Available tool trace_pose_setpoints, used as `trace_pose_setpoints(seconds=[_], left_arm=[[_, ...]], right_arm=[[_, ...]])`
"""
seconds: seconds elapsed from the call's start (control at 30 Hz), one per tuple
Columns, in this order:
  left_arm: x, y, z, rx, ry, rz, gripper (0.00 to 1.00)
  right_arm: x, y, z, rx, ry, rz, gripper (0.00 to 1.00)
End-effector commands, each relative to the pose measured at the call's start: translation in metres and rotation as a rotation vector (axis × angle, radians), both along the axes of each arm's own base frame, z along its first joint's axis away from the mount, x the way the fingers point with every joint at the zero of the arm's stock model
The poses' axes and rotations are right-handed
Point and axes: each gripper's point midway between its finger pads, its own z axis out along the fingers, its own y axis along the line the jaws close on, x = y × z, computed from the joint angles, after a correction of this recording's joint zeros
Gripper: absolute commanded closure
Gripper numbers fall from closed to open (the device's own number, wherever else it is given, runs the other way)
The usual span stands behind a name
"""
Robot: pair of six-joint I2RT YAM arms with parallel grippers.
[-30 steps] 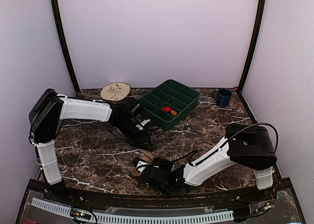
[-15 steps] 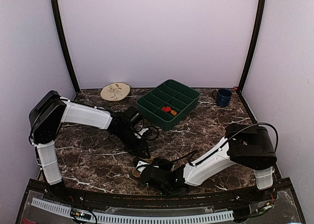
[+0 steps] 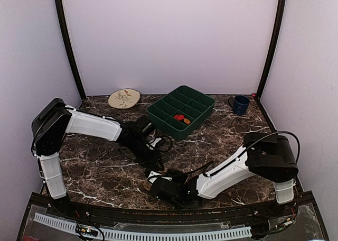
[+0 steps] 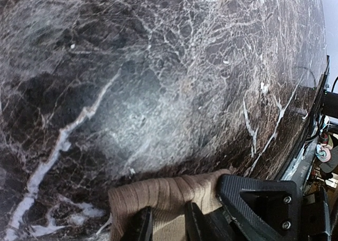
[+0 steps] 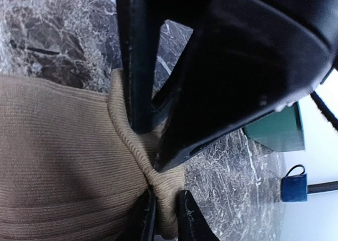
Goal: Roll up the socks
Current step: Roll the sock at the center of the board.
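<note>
Left arm has swung lower and closer to the near edge than a second ago, bringing the left gripper (image 3: 153,157) down next to the right gripper (image 5: 166,212). Less of the tan sock (image 5: 58,156) shows from above than before.

Sock position: flat on the marble table (image 4: 158,93), at about 6 o'clock in the top view, close to the near edge. It is mostly hidden there under both grippers. Only this one sock is identifiable.

Right wrist view: ribbed fabric spreads out toward 9 o'clock and gathers into a tight pucker at the edge. The pucker sits just at the tips of the right fingers (image 5: 187,217). They stand narrow, with a fold of sock filling the gap and touching both. Cannot tell whether that fold is clamped or merely lying between them.

Left fingers (image 5: 140,66) come in from 12 o'clock of that view and land on the same gathered edge, just beside the right fingertips.

Left wrist view: left fingers narrowly parted, sock end lying under and between them, not visibly pinched. Part of the right gripper shows at 4 o'clock, against the sock.

Background, well apart from the sock: green compartment tray (image 3: 163,126) at 12 o'clock, leaf-patterned plate (image 3: 124,98) at 11, blue mug (image 3: 240,104) at 2.
</note>
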Motion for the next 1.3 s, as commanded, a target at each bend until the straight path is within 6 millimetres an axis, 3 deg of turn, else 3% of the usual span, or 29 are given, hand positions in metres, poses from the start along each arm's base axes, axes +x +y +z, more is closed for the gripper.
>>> trace_pose_setpoints(seconds=[0.0, 0.17, 0.9, 1.1, 1.27], left_arm=[[-0.016, 0.022, -0.034, 0.135, 0.027, 0.02, 0.75], [-0.017, 0.024, -0.039, 0.153, 0.024, 0.031, 0.75], [-0.017, 0.024, -0.046, 0.161, 0.027, 0.052, 0.76], [-0.019, 0.026, -0.048, 0.162, 0.026, 0.047, 0.76], [-0.019, 0.027, -0.05, 0.163, 0.023, 0.043, 0.76]], right_arm=[[0.002, -0.01, 0.0, -0.008, 0.051, -0.037, 0.76], [0.006, -0.012, 0.016, 0.037, 0.054, -0.067, 0.69], [0.0, -0.033, 0.056, 0.252, 0.165, -0.151, 0.67], [0.007, -0.058, 0.066, 0.424, 0.309, -0.249, 0.67], [0.011, -0.056, 0.067, 0.543, 0.489, -0.274, 0.67]])
